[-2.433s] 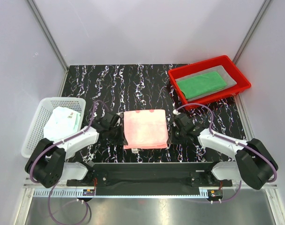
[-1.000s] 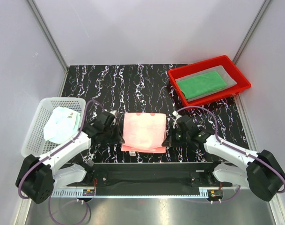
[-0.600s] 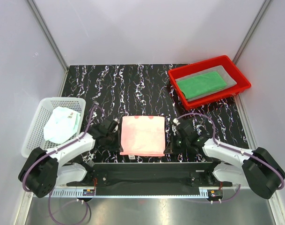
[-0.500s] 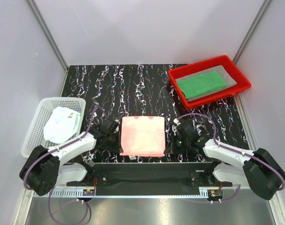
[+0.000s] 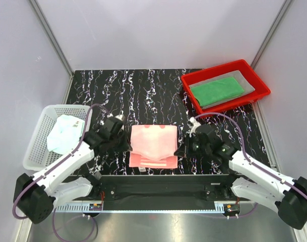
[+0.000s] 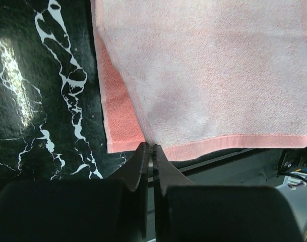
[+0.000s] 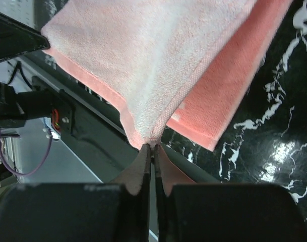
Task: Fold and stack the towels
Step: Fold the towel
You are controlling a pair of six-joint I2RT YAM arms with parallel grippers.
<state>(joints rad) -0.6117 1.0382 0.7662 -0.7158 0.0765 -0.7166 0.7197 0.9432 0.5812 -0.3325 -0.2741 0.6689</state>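
Observation:
The pink towel (image 5: pixel 152 145) lies at the table's near middle with its near edge lifted over the lower layer. My left gripper (image 5: pixel 127 147) is shut on its near left corner (image 6: pixel 149 145). My right gripper (image 5: pixel 179 150) is shut on its near right corner (image 7: pixel 152 142). The towel (image 6: pixel 208 75) spreads away from the left jaws and shows likewise in the right wrist view (image 7: pixel 153 60). The green towel (image 5: pixel 217 91) lies folded on the grey towel (image 5: pixel 246 85) in the red tray (image 5: pixel 259 93). The pale blue-white towel (image 5: pixel 65 133) lies crumpled in the white basket (image 5: pixel 38 146).
The black rail (image 5: pixel 158 177) of the arm mount runs along the table's near edge just under the lifted towel edge. The basket stands at the left edge and the red tray at the back right. White walls close the table in.
Both grippers slid toward the near edge, closed on the pink towel's near corners and have lifted them, so the near edge now folds up over the rest.

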